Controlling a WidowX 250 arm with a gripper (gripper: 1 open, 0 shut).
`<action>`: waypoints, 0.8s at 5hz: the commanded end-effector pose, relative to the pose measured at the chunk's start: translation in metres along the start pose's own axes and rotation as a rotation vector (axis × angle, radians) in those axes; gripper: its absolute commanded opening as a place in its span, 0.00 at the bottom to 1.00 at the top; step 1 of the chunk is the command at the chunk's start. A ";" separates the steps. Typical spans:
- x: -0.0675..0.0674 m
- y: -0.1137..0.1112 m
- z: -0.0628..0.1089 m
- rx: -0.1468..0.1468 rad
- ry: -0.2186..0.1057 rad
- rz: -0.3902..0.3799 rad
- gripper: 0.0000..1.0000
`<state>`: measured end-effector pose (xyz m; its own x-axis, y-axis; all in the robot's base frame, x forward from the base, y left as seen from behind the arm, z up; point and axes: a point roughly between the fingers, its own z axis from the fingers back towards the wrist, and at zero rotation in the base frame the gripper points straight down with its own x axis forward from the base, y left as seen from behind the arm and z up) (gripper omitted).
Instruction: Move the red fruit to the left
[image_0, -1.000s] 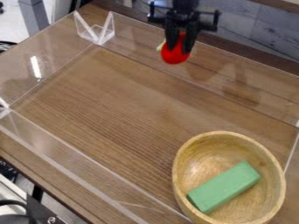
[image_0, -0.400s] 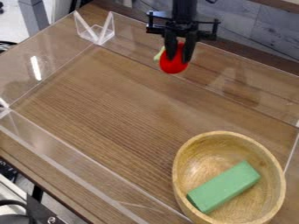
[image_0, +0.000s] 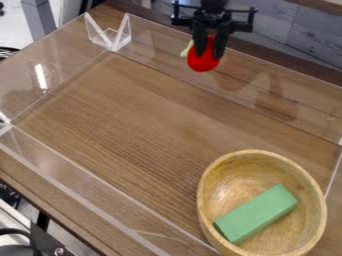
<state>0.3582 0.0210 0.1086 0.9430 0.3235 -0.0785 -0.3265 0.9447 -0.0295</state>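
- The end effector (image_0: 205, 41) is closing on the red fruit (image_0: 203, 59), gripping it from above, so the picking up seems to be done.
- The fruit is hanging under the fingers at the far side of the tabletop (image_0: 147, 130), a little right of the middle; it looks lifted, though from this angle I cannot be sure how clear of the wood it is.
- What is left, as I judge it: carrying it leftward, lowering it and letting go. Nothing is showing exactly where it should end up, so how much of the leftward travel is remaining I cannot tell.
- A clear angular object (image_0: 110, 33) is standing at the far left, left of the fruit. It is the one thing that could be getting in the way of a long leftward move along the far side; a path passing nearer would be avoiding it.
- The wooden bowl (image_0: 211, 205) is sitting near and right, with a green block (image_0: 255, 214) lying inside it. Both are staying well apart from the fruit and are not blocking a move left.
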 end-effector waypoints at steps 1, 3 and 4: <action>0.008 0.008 0.027 -0.023 -0.074 0.009 0.00; 0.006 -0.007 0.029 -0.023 -0.074 0.022 0.00; 0.005 0.014 0.032 -0.020 -0.091 0.122 0.00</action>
<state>0.3587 0.0392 0.1118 0.8926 0.4451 -0.0716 -0.4474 0.8941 -0.0197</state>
